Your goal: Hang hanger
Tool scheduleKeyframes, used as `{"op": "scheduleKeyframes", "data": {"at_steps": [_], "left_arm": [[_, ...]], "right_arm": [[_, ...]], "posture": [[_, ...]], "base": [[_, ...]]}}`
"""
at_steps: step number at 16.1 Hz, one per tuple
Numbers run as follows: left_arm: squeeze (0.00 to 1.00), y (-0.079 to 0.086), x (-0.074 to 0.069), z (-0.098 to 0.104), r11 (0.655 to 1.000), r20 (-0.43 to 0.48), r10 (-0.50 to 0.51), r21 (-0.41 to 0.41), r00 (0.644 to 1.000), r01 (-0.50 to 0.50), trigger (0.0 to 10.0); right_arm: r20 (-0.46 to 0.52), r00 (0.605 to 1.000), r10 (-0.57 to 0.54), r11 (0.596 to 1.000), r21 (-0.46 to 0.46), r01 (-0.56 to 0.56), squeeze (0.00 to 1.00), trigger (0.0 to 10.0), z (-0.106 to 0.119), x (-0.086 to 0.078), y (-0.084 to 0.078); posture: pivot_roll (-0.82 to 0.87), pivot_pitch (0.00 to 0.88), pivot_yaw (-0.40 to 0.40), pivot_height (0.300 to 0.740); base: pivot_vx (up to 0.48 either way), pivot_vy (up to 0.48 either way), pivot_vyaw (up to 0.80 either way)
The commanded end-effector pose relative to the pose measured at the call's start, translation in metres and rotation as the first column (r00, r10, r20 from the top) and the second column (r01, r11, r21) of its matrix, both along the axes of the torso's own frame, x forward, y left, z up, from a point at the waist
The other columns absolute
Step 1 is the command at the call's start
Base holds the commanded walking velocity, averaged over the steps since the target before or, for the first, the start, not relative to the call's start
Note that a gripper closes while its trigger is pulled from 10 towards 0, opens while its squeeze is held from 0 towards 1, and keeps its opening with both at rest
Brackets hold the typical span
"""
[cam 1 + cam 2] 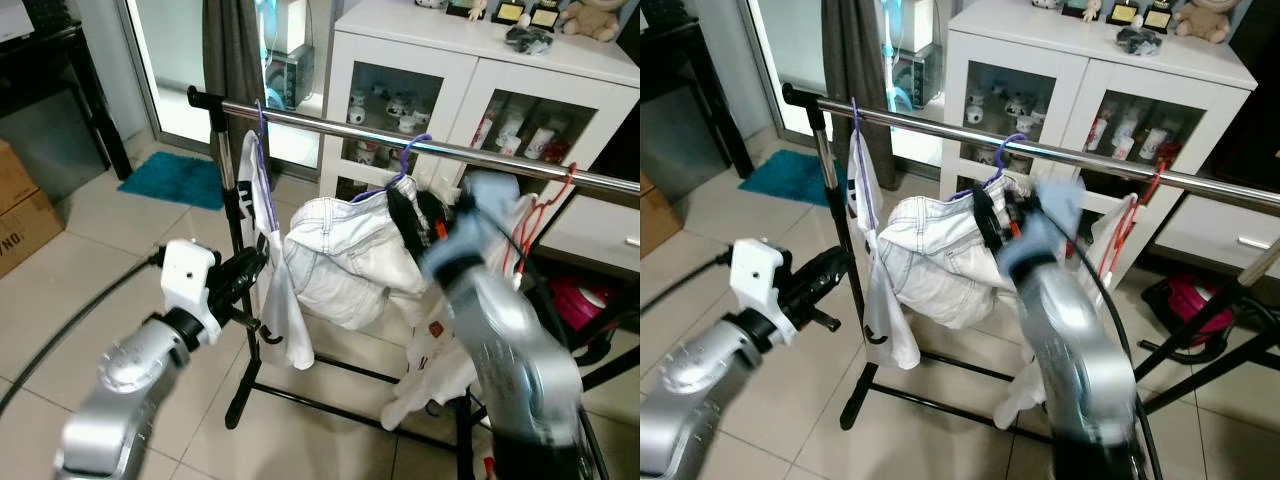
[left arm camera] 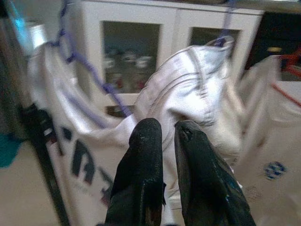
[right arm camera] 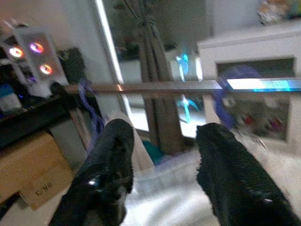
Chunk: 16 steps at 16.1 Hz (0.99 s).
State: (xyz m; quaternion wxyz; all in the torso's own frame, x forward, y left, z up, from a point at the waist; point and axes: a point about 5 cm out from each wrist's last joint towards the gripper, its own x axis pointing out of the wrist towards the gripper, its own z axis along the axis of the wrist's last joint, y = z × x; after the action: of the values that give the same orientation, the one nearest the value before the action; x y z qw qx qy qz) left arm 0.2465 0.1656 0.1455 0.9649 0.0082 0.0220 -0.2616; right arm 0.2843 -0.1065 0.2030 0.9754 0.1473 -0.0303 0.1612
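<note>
Purple hanger [image 1: 408, 160] already hooked over the steel rail [image 1: 330, 128], loaded with a white denim garment [image 1: 345, 255]: soft, bulky, apt to swing, so best taken at the stiff hook neck. Right gripper [image 3: 162, 155] spread wide and empty just below hook and rail. Left gripper [image 2: 167, 141] nearly closed, empty, short of the cloth.

- Metal clothes rail [image 1: 340, 128] on a black stand [image 1: 236, 290], standing on the tiled floor [image 1: 120, 240].
- Purple hanger [image 1: 405, 160] on the rail carries white shorts [image 1: 345, 255].
- Second purple hanger [image 1: 260, 135] carries a white garment [image 1: 272, 280].
- Red hanger [image 1: 545, 205] hangs further right.
</note>
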Motion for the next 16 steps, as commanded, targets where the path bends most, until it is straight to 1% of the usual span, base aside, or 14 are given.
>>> {"op": "scheduleKeyframes", "data": {"at_steps": [1,2,3,4,5,6,7,8,9,10,11,12,14,16], "left_arm": [[0.0,0.007,-0.002,0.003,0.999,-0.005,-0.033,0.017,0.999,0.033,10.0],[0.0,0.009,-0.006,0.006,0.997,-0.012,-0.058,0.057,0.998,0.058,10.0],[0.0,0.009,-0.009,0.008,0.993,-0.022,-0.091,0.073,0.996,0.092,10.0],[0.0,0.008,-0.012,0.01,0.984,-0.037,-0.146,0.093,0.989,0.148,10.0],[0.0,0.009,-0.011,0.007,0.975,-0.05,-0.18,0.127,0.982,0.185,10.0],[0.0,0.007,-0.007,0.007,0.975,-0.048,-0.177,0.128,0.983,0.182,10.0],[0.0,0.005,-0.005,0.009,0.976,-0.042,-0.181,0.119,0.983,0.184,10.0],[0.0,0.002,-0.003,0.009,0.973,-0.041,-0.195,0.122,0.98,0.198,10.0],[0.0,0.002,0.0,0.008,0.97,-0.042,-0.197,0.136,0.979,0.201,10.0],[0.0,0.002,0.002,0.007,0.972,-0.04,-0.188,0.133,0.981,0.192,10.0],[0.0,-0.001,0.002,0.007,0.97,-0.039,-0.203,0.126,0.978,0.206,10.0],[0.0,-0.002,0.001,0.008,0.969,-0.037,-0.21,0.124,0.977,0.214,10.0],[0.0,-0.002,0.003,0.009,0.968,-0.036,-0.209,0.131,0.977,0.212,10.0],[0.0,-0.001,0.002,0.009,0.965,-0.04,-0.22,0.137,0.975,0.224,10.0]], "right_arm": [[-0.067,0.998,0.012,1.0,-0.007,-0.013,1.0,10.0,-0.005,0.009,0.003],[-0.129,0.991,0.02,0.999,-0.028,-0.024,1.0,10.0,-0.007,0.017,0.008],[-0.169,0.985,0.031,0.997,-0.058,-0.041,1.0,10.0,-0.008,0.023,0.014],[-0.199,0.979,0.038,0.994,-0.093,-0.058,1.0,10.0,-0.009,0.03,0.022],[-0.224,0.974,0.02,0.992,-0.115,-0.046,1.0,10.0,-0.012,0.04,0.03],[-0.24,0.97,-0.03,0.988,-0.156,-0.008,0.71,10.0,-0.014,0.049,0.031],[-0.243,0.969,-0.038,0.988,-0.157,-0.001,0.37,10.0,-0.013,0.051,0.032],[-0.26,0.964,-0.059,0.986,-0.166,0.016,0.0,10.0,-0.012,0.056,0.033],[-0.267,0.96,-0.083,0.987,-0.158,0.041,0.0,10.0,-0.008,0.061,0.035],[-0.27,0.956,-0.113,0.977,-0.207,0.057,0.0,10.0,-0.01,0.064,0.034],[-0.262,0.955,-0.14,0.962,-0.265,0.068,0.0,10.0,-0.011,0.067,0.032],[-0.249,0.957,-0.151,0.954,-0.292,0.075,0.0,10.0,-0.01,0.067,0.03],[-0.247,0.952,-0.18,0.937,-0.338,0.089,0.0,10.0,-0.013,0.067,0.021],[-0.266,0.943,-0.201,0.916,-0.393,0.084,0.0,10.0,-0.024,0.06,0.006]], "posture": [[-0.08,0.0,-0.066,0.74],[-0.06,0.0,-0.072,0.74],[-0.05,0.0,-0.078,0.74],[-0.03,0.0,-0.089,0.74],[-0.03,0.0,-0.08,0.74],[-0.03,0.0,-0.067,0.74],[-0.04,0.0,-0.066,0.74],[-0.03,0.0,-0.074,0.74],[-0.03,0.0,-0.081,0.74],[-0.02,0.0,-0.08,0.74],[-0.02,0.0,-0.081,0.74],[-0.02,0.0,-0.085,0.74],[-0.02,0.0,-0.084,0.74],[-0.02,0.0,-0.082,0.74]], "base": [[0.0,0.0,0.0],[0.0,0.0,0.0],[0.0,0.0,0.0],[0.0,0.0,0.0],[0.0,0.0,0.0],[0.0,0.0,0.0],[0.0,0.0,0.0],[0.0,0.0,0.0],[0.0,0.0,0.0],[0.0,0.0,0.0],[0.0,0.0,0.0],[0.0,0.0,0.0],[0.0,0.0,0.0],[0.0,0.0,0.0]]}}
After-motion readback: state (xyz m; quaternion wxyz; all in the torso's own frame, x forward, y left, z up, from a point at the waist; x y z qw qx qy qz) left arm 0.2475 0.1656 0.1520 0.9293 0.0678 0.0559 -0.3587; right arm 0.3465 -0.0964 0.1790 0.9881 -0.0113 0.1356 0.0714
